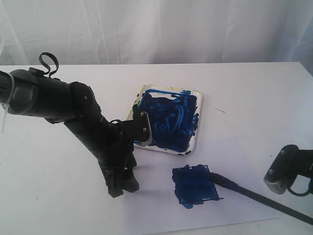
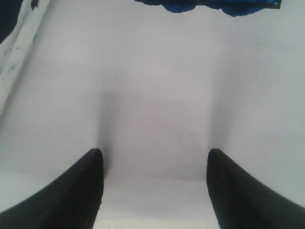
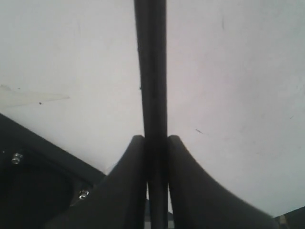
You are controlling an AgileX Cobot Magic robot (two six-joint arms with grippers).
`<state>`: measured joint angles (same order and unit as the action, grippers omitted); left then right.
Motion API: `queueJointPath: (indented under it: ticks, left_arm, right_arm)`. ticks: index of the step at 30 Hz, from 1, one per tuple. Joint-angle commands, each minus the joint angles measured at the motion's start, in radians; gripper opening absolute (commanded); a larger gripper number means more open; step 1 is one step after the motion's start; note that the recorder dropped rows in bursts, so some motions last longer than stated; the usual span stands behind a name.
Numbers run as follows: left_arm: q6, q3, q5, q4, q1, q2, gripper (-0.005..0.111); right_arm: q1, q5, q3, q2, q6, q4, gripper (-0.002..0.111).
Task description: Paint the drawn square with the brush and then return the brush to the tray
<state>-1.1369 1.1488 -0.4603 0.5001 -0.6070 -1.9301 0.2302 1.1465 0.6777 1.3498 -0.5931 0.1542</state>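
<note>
Exterior view, Operator asks: locate the items.

Technician: One brush (image 1: 259,197) lies low and slanted, its wet tip touching the drawn square (image 1: 195,187) on that view's right side. The square is scribbled blue. One tray (image 1: 200,117) sits just behind it on the tabletop (image 1: 254,98).

Operator: Finger state?

Technician: The right gripper (image 3: 152,139) has its fingers clamped on the brush handle, far from the tip. The left gripper (image 1: 124,188) has its fingers apart and empty, low beside the square.

Operator: Hazards?

Technician: Three are likely. A low carry drags the tip and smears blue outside the outline. The long overhang lets the handle pivot in the grip. The left arm stands near the tray's corner, so a wide swing may strike it. Count: two grippers, one of each item.
</note>
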Motion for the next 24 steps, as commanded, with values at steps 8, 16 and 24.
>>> queueJointPath:
  ticks: [8, 16, 24]
  left_arm:
    - [0.016, -0.02, -0.06, -0.045, -0.003, -0.036, 0.066]
    - [0.016, -0.02, -0.049, -0.045, -0.003, -0.021, 0.066]
    - [0.011, -0.02, -0.044, -0.063, -0.003, 0.005, 0.066]
  right_arm:
    - [0.001, -0.143, -0.001, -0.031, 0.021, -0.073, 0.0]
    - [0.001, -0.179, -0.001, -0.033, 0.021, -0.124, 0.0]
    - [0.001, -0.261, 0.026, -0.033, 0.021, -0.154, 0.0]
